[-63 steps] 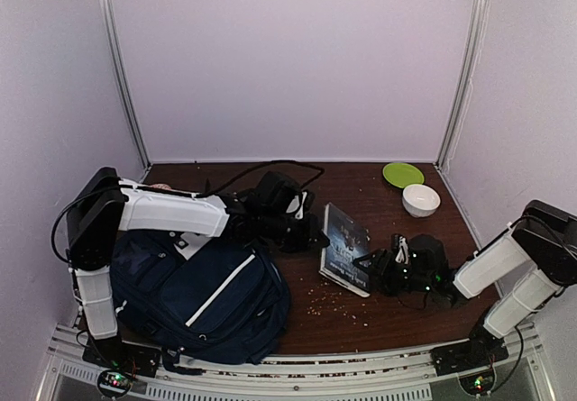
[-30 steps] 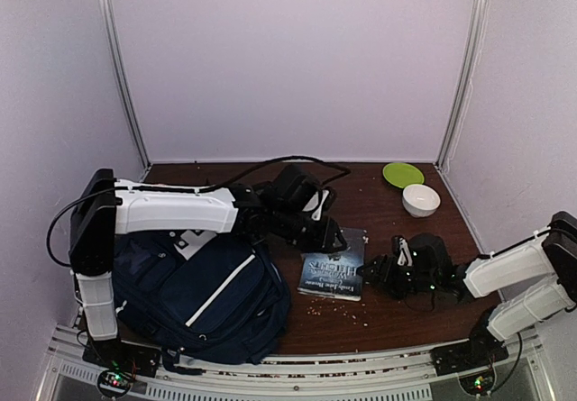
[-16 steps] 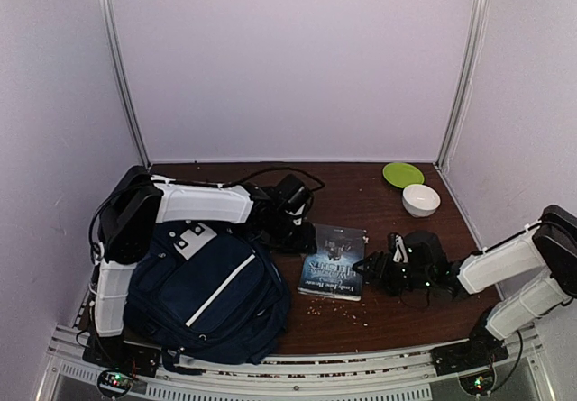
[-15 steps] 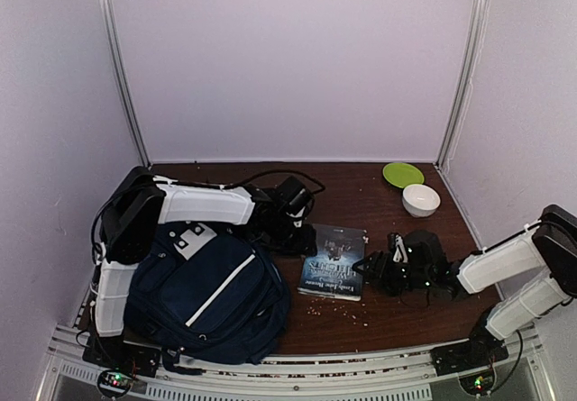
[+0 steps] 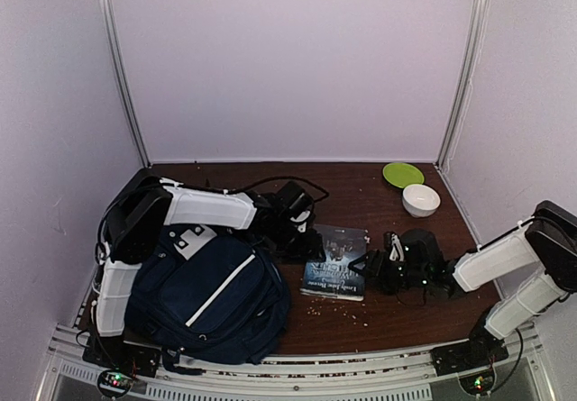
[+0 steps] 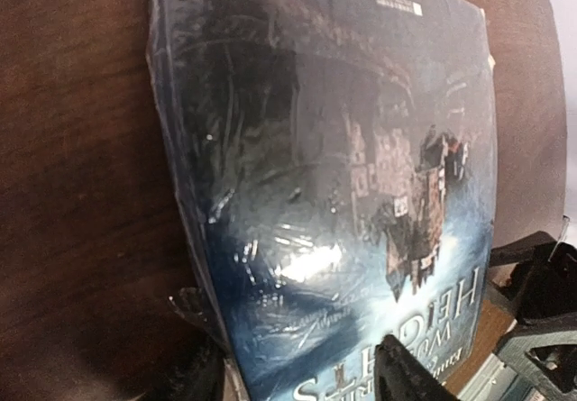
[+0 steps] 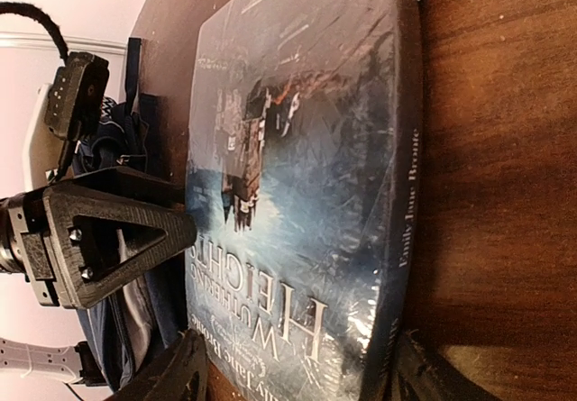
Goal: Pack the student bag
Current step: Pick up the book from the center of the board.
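Note:
The student bag [image 5: 207, 297], navy with a thin white stripe, lies at the near left. A plastic-wrapped book [image 5: 335, 261] lies flat on the table just right of it. My left gripper [image 5: 304, 239] is open at the book's far left edge. In the left wrist view its fingers [image 6: 406, 378] straddle that edge of the book [image 6: 334, 176]. My right gripper [image 5: 374, 270] is open at the book's right side. In the right wrist view the book [image 7: 297, 167] reaches between its fingers [image 7: 176, 369], with the left gripper [image 7: 99, 239] beyond.
A green plate [image 5: 403, 174] and a white bowl [image 5: 421, 200] sit at the back right. Small crumbs [image 5: 338, 306] are scattered on the brown table [image 5: 361, 194] in front of the book. A black cable [image 5: 261, 185] loops behind the left arm.
The left gripper has opened and moved down at the book's left edge. The book, earlier turned and shifted, now lies still. The right gripper has edged slightly toward the book.

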### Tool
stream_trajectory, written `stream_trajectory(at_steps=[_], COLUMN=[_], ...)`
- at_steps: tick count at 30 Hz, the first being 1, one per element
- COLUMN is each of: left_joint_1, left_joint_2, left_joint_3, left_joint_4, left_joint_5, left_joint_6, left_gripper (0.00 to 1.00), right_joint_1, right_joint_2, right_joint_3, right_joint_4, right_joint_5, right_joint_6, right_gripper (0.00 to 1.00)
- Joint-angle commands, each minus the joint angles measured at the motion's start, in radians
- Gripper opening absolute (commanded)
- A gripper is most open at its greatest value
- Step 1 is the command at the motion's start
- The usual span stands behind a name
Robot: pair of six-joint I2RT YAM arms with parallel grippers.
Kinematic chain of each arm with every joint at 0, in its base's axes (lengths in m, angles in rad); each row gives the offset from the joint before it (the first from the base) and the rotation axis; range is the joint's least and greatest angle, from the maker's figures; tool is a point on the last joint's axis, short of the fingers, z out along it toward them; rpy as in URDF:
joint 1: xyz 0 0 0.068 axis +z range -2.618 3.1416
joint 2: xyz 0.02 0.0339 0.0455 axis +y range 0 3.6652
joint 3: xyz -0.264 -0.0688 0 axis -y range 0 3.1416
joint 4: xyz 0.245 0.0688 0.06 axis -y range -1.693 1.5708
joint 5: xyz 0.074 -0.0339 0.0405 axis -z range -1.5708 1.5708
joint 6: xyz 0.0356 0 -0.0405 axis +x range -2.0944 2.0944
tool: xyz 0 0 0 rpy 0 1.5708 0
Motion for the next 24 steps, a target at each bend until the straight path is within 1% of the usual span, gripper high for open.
stream_trajectory(at_steps=[1,2,7,9,10,12,13,15,17,20,24], left_joint_1=[-0.023,-0.026,-0.031,-0.037,-0.039,-0.041,-0.042,-0.044,-0.044,-0.046,-0.061], left_joint_2=[0.038,0.032,0.02,0.012,0.009,0.003,-0.001,-0.005,-0.016,-0.02,-0.023], left_joint_3=[-0.086,-0.102,-0.154,-0.163,-0.164,-0.173,-0.183,-0.194,-0.216,-0.226,-0.23], left_joint_4=[0.213,0.259,0.429,0.459,0.464,0.48,0.499,0.508,0.542,0.558,0.58], left_joint_5=[0.201,0.222,0.287,0.291,0.291,0.294,0.298,0.296,0.297,0.308,0.331], left_joint_6=[-0.074,-0.089,-0.163,-0.173,-0.174,-0.18,-0.187,-0.191,-0.203,-0.207,-0.209], left_gripper=[0.88,0.83,0.51,0.38,0.29,0.19,0.16,0.13,0.12,0.09,0.06], right_joint_1=[0.005,0.005,0.005,0.005,0.005,0.005,0.005,0.003,0.003,0.003,0.001], right_joint_2=[0.053,0.061,0.091,0.093,0.092,0.078,0.067,0.032,-0.005,-0.043,-0.065], right_joint_3=[-0.013,-0.021,-0.046,-0.052,-0.058,-0.071,-0.077,-0.077,-0.063,-0.062,-0.069], right_joint_4=[-0.019,0.0,0.118,0.164,0.191,0.26,0.28,0.29,0.238,0.226,0.269], right_joint_5=[-0.047,-0.056,-0.104,-0.119,-0.126,-0.137,-0.136,-0.129,-0.124,-0.119,-0.106], right_joint_6=[0.037,0.047,0.095,0.109,0.118,0.141,0.148,0.148,0.115,0.099,0.118], right_gripper=[0.7,0.7,0.7,0.7,0.69,0.66,0.64,0.63,0.61,0.58,0.58])
